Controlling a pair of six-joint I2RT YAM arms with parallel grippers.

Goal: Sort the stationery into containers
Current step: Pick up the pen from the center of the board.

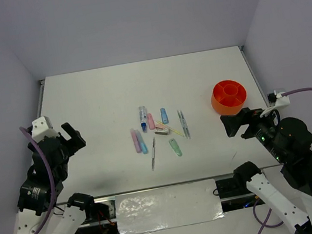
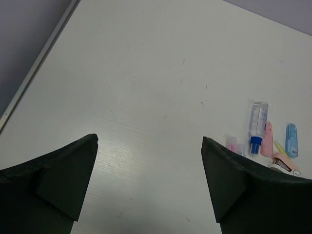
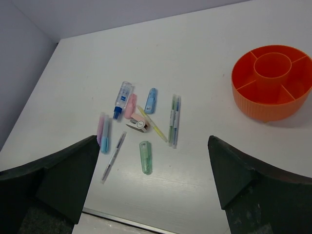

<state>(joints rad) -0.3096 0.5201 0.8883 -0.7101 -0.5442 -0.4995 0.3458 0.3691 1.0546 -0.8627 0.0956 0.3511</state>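
The stationery lies in a loose cluster mid-table (image 1: 157, 131): a pink marker (image 1: 135, 140) beside a blue marker (image 1: 142, 142), a green marker (image 1: 175, 147), a thin grey pen (image 1: 153, 153), a clear blue-capped tube (image 1: 143, 118), a yellow pen (image 3: 152, 124), two thin pens side by side (image 3: 173, 120) and a small eraser-like block (image 3: 138, 123). The orange divided cup (image 1: 229, 96) stands at the right and looks empty (image 3: 271, 81). My left gripper (image 1: 71, 138) is open and empty, left of the cluster. My right gripper (image 1: 237, 122) is open and empty, just near of the cup.
The white table has a raised rim along the left (image 2: 39, 68) and right (image 1: 250, 72) sides. A metal rail (image 1: 162, 190) runs along the near edge between the arm bases. Grey walls enclose the table on three sides.
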